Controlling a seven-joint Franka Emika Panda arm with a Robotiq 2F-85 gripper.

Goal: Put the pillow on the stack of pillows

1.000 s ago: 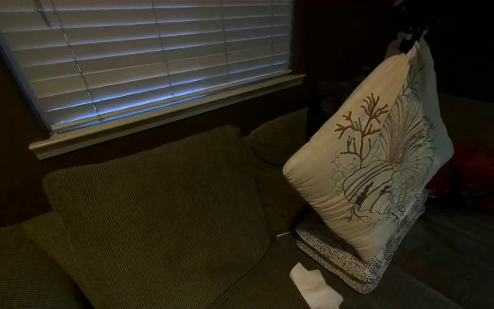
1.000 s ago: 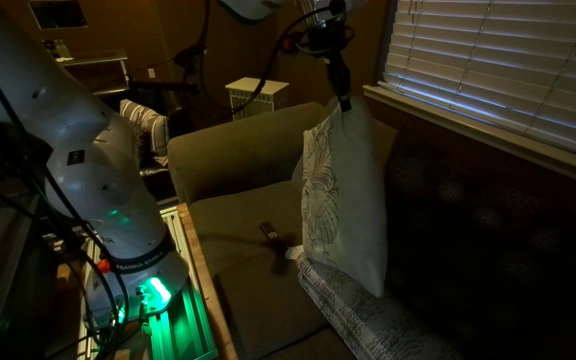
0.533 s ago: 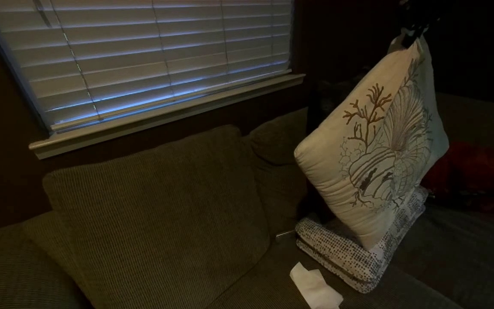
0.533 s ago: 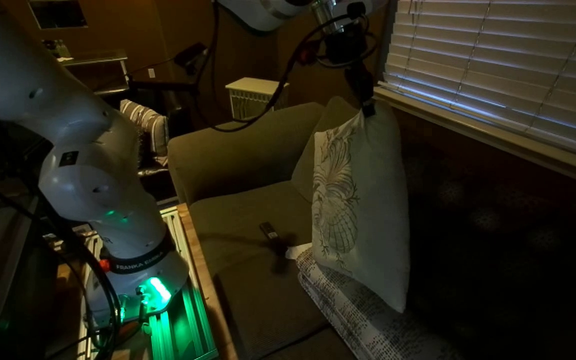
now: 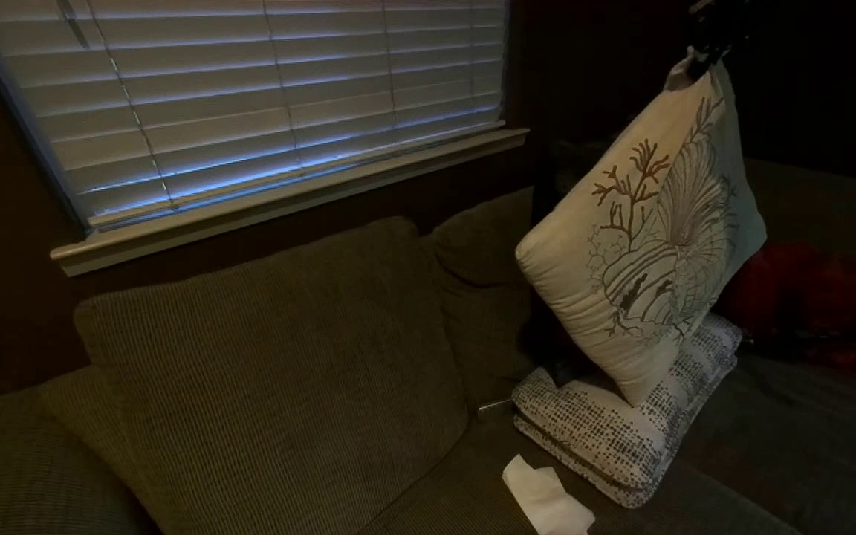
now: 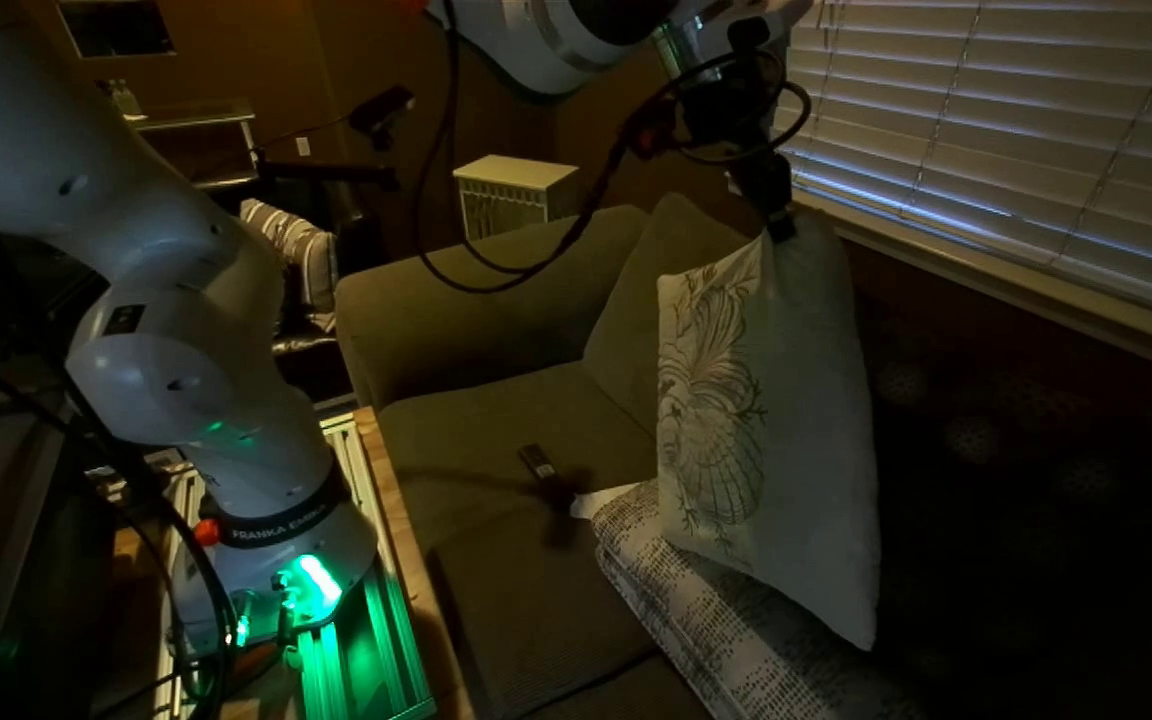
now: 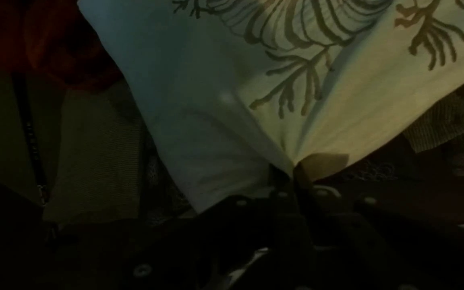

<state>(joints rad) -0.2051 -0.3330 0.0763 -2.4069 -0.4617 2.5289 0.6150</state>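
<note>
The cream-white pillow with reddish-brown coral embroidery hangs by one corner, tilted like a diamond, in both exterior views point(image 5: 643, 245) point(image 6: 806, 430). It also fills the upper part of the wrist view point(image 7: 199, 80). My gripper point(image 5: 701, 67) is shut on its top corner, also seen in an exterior view point(image 6: 781, 228). The cloth is pinched into folds between the fingertips in the wrist view point(image 7: 292, 173). The stack of pillows, grey-white with dark dots, lies flat on the sofa below point(image 5: 599, 435) point(image 6: 696, 620). The pillow's lower corner overlaps the stack; I cannot tell whether they touch.
Olive sofa back cushions point(image 5: 272, 371) stand beside the stack, under a window sill point(image 5: 287, 197). A white paper point(image 5: 547, 494) lies in front of the stack. A dark remote-like object point(image 6: 536, 462) lies on the seat. Red cloth point(image 5: 807, 290) lies behind the pillow.
The gripper and hanging pillow have moved right and slightly down in an exterior view. In the other exterior view, more of the stack shows beneath the pillow. The grip stays shut.
</note>
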